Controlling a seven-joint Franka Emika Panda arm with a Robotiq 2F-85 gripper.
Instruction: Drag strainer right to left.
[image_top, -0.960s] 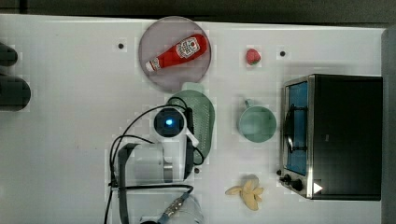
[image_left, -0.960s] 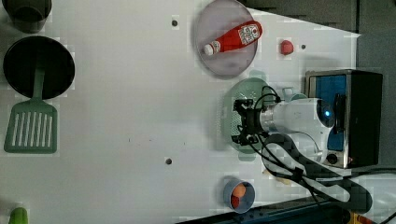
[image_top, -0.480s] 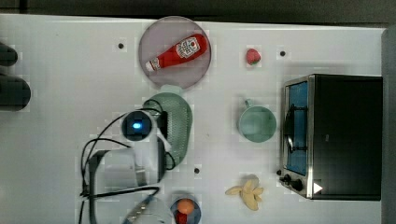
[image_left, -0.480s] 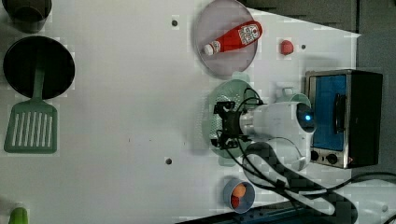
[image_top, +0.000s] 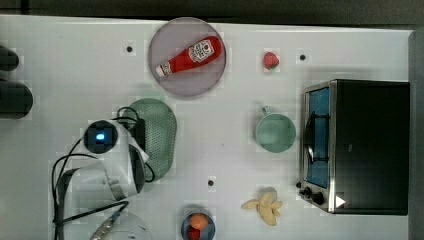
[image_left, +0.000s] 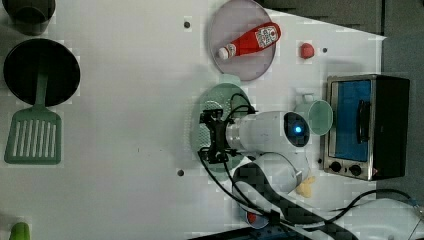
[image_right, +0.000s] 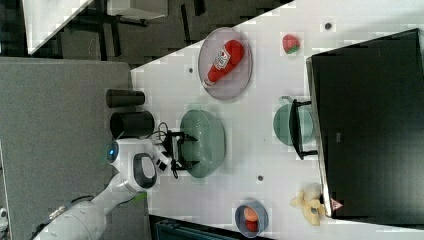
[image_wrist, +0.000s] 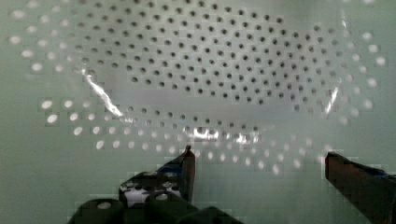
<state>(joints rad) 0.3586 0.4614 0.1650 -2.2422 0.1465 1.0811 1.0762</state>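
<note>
Pale mint-green plastic filled the wrist view, where the strainer (image_wrist: 201, 70) showed its grid of holes directly beneath the end effector (image_wrist: 259, 161), whose two fingers stood wide apart inside the basket, gripping nothing.

In the top view the strainer (image_top: 159, 135) lay on the white table (image_top: 65, 65) just below the grey plate (image_top: 187, 82) with the ketchup bottle (image_top: 189, 56), its long axis running up and down the picture, and well apart from the green mug (image_top: 275, 132) and the toaster oven (image_top: 360, 145) to the top view's right. The arm's wrist (image_top: 102, 137) covered the basket's left edge there.

The left view showed what the top view hid: the end effector (image_left: 212, 137) reaching into the bowl of the strainer (image_left: 220, 97), its spread fingers aligned along the basket's length. The right view showed the end effector (image_right: 182, 150) at the strainer's (image_right: 205, 142) near rim.

Any further pull would likely depend on the fingers bearing against the strainer's wall.
</note>
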